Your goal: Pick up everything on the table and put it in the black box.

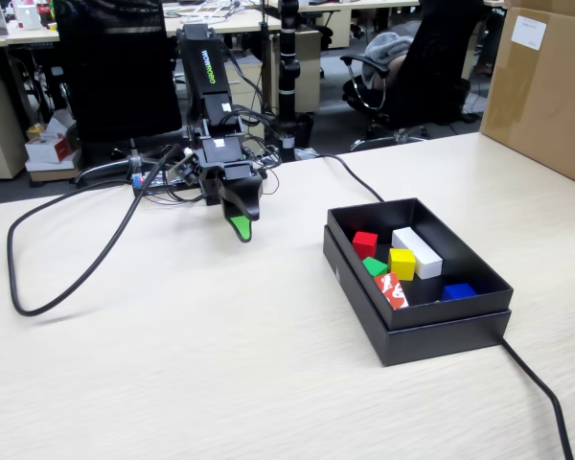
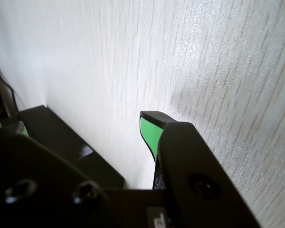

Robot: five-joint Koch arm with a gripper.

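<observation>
Fixed view, near to far: pale table; at right, black box holding red cube, green cube, yellow cube, plus white block, printed red block, blue piece. Farther back, left of box and well apart, gripper pointing down near tabletop, nothing in it; jaws overlapping, gap impossible to judge. Wrist view: green-padded tip over bare wood grain. Beyond, brown carton.

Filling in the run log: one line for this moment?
hand: empty, away from black box | in box: red cube, green cube, yellow cube | table: no cubes
</observation>
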